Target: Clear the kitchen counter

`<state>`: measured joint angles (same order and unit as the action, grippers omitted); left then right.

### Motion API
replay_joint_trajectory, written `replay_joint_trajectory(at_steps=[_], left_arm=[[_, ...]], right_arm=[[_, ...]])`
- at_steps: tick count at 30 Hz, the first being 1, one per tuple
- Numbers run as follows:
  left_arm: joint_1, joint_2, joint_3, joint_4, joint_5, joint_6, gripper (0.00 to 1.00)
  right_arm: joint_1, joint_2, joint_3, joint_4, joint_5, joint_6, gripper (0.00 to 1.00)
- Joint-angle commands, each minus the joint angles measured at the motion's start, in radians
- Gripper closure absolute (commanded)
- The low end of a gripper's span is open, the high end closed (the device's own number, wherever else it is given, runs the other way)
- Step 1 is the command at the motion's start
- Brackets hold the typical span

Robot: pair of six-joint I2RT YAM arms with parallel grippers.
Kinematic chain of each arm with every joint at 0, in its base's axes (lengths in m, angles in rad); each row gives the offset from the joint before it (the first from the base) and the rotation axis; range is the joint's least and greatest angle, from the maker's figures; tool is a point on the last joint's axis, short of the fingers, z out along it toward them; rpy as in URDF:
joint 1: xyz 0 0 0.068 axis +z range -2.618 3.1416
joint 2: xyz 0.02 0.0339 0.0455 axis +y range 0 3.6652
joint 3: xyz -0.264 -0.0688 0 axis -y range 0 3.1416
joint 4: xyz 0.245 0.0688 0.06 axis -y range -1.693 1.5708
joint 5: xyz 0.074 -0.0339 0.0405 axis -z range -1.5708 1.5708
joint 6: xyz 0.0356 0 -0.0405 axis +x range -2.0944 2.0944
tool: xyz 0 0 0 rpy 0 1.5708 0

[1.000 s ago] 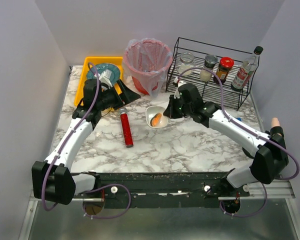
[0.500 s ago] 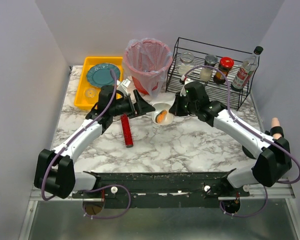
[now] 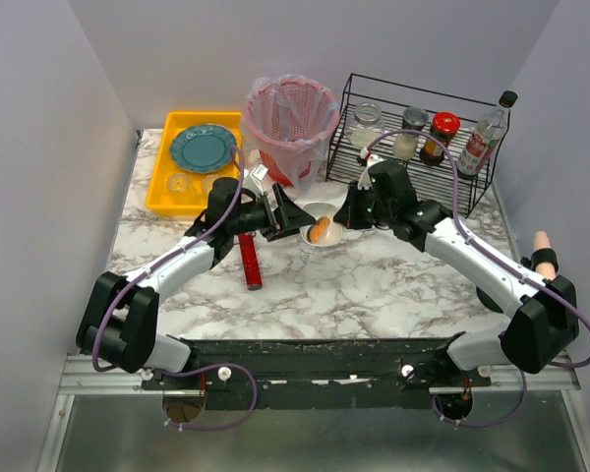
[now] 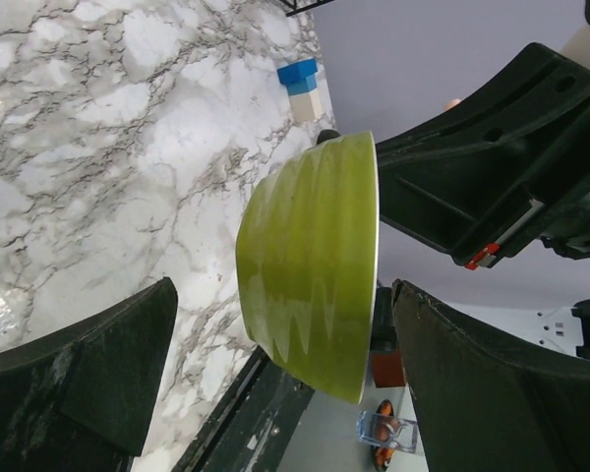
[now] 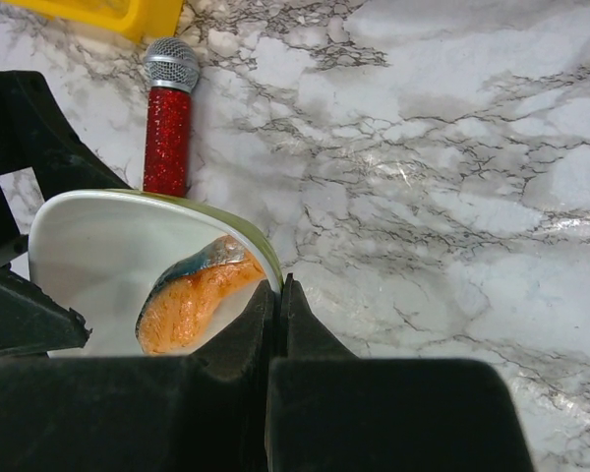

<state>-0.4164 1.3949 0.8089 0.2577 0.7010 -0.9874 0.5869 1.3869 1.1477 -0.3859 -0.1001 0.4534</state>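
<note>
While the bowl (image 3: 320,232) is pinched by its rim in the closed right gripper (image 3: 346,218) above the kitchen counter (image 3: 374,285), and framed by the wide-open left gripper (image 3: 287,218), it is judged stiff, smooth, breakable.

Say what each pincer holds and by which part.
Right pincer pinches the bowl by its rim. Left pincer is open beside the bowl, holding nothing.

Kitchen counter (image 3: 374,285): flat white marble-patterned worktop, grey-veined, dark front edge, level beneath both arms.
</note>
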Motion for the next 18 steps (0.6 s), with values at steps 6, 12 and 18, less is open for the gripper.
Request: replay_joint_trajectory(at_steps=[6,12,18], left_arm=[[-0.013,0.021,-0.027,0.225,0.037,-0.143,0.04],[-0.013,0.033,-0.027,0.221,0.049,-0.143,0.05],[-0.015,0.049,-0.031,0.23,0.068,-0.145,0.05]], right_arm=[[-0.01,-0.015,-0.025,0.038,-0.053,0.016,0.99],[-0.012,-0.022,-0.029,0.041,-0.049,0.016,0.99],[-0.015,-0.031,-0.031,0.056,-0.061,0.022,0.99]])
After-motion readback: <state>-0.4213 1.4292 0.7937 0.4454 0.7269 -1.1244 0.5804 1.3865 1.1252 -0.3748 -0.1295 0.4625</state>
